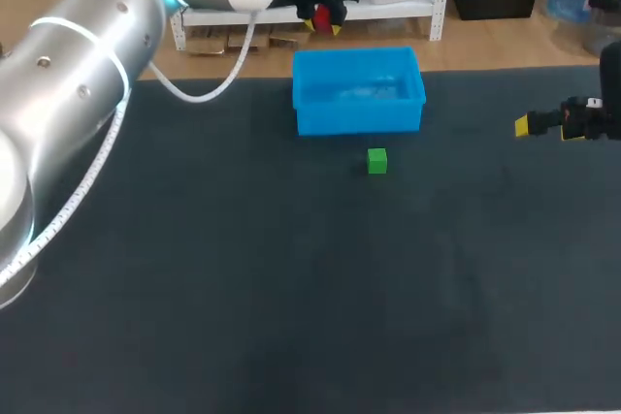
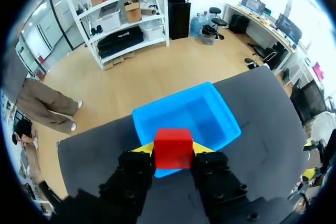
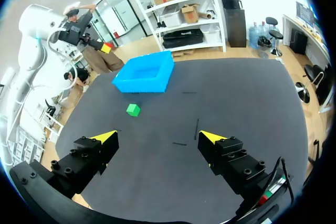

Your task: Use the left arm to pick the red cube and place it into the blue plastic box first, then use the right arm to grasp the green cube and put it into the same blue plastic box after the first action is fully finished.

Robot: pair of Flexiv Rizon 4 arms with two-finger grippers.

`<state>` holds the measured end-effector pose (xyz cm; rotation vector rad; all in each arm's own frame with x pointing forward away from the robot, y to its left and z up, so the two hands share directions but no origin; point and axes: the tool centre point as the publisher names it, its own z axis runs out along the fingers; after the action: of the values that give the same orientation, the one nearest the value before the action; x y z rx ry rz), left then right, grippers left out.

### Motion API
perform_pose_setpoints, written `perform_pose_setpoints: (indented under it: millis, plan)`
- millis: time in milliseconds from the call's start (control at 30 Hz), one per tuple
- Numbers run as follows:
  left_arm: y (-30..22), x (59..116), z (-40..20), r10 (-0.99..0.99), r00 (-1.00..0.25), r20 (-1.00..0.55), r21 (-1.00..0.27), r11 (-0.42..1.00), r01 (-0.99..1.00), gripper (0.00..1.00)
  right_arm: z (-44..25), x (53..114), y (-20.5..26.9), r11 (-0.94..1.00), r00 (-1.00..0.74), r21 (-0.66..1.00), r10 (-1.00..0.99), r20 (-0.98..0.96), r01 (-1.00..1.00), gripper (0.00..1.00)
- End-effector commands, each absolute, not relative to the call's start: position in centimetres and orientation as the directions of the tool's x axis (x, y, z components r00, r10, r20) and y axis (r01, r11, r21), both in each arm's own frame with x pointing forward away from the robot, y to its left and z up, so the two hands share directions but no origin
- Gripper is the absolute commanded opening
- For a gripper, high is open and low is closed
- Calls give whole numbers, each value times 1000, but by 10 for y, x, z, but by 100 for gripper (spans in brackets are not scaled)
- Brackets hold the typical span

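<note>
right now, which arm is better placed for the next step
Left. The left gripper is shut on the red cube, with the blue box right ahead of its fingers, so it likely only needs to lower and release. The right gripper is open, away from the green cube, whose turn comes second.

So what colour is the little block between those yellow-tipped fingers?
The cube is red, clearest in the left wrist view.

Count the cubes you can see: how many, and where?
2. The red cube is clamped in the left gripper, up over the blue box; the green cube sits on the table beside that box. None appears hidden.
</note>
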<state>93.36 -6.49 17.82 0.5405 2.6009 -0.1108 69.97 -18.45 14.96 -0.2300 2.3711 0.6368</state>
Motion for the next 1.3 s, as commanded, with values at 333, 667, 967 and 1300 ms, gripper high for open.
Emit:
perform_pose_setpoints:
  millis: [333, 667, 967, 1300]
  plan:
    - [-81, 960, 172, 406, -863, -299, 11, 906, 423, 0, 150, 700, -185, 866, -765, 383, 1, -644, -321, 100]
    - [-81, 966, 161, 407, -869, -281, 13, 907, 421, 0, 150, 700, -185, 866, -765, 383, 1, -644, -321, 100]
    - [-81, 969, 150, 402, -876, -267, 9, 910, 415, 0, 150, 700, -185, 866, -765, 383, 1, -644, -321, 100]
    - [-85, 969, 140, 404, -879, -252, -1, 909, 418, 0, 150, 700, -185, 866, -765, 383, 1, -644, -321, 100]
